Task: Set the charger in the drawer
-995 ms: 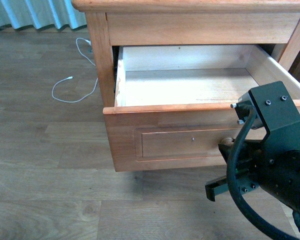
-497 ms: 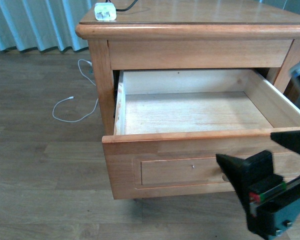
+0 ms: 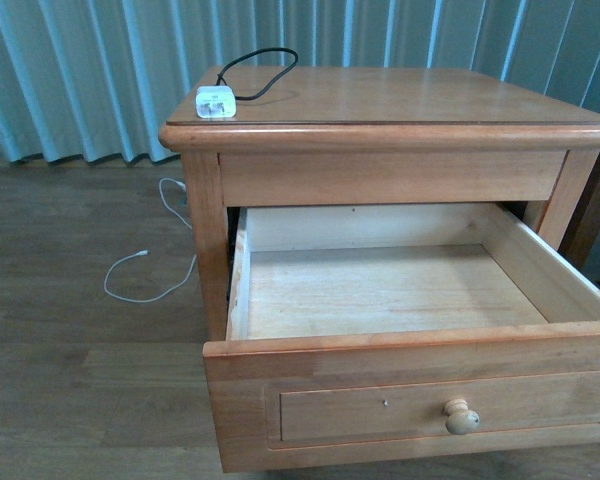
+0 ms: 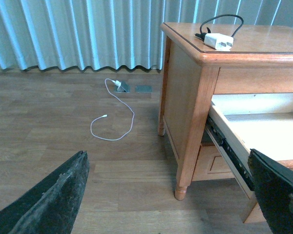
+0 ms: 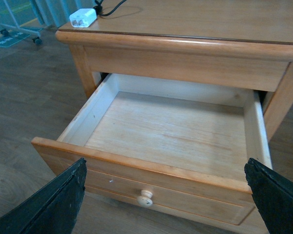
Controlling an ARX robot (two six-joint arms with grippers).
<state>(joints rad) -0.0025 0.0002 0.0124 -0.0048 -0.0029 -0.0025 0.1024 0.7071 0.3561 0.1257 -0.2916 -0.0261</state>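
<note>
**Gripper pair spread, charger (image 3: pixel 216 101) on the bench (image 3: pixel 410 95) top**

Left gripper (image 4: pixel 167 161) and right gripper (image 5: pixel 164 168) each show 2 fingers wide apart, holding nothing. The drawer (image 3: pixel 400 340) stands pulled out with its floor bare, ready, it seems, for the charger. That lies flat at the bench's front-left corner. Near-square, it has no clear long axis. Its black cable (image 3: pixel 260 62) leaves the far side, looping toward the curtain (image 3: pixel 80 80).

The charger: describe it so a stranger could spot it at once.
Find the wooden nightstand before the blue curtains. On its top, at the front left corner, sits the charger, a small white block with a looped black cable. The white cable on the floor has no block.
</note>
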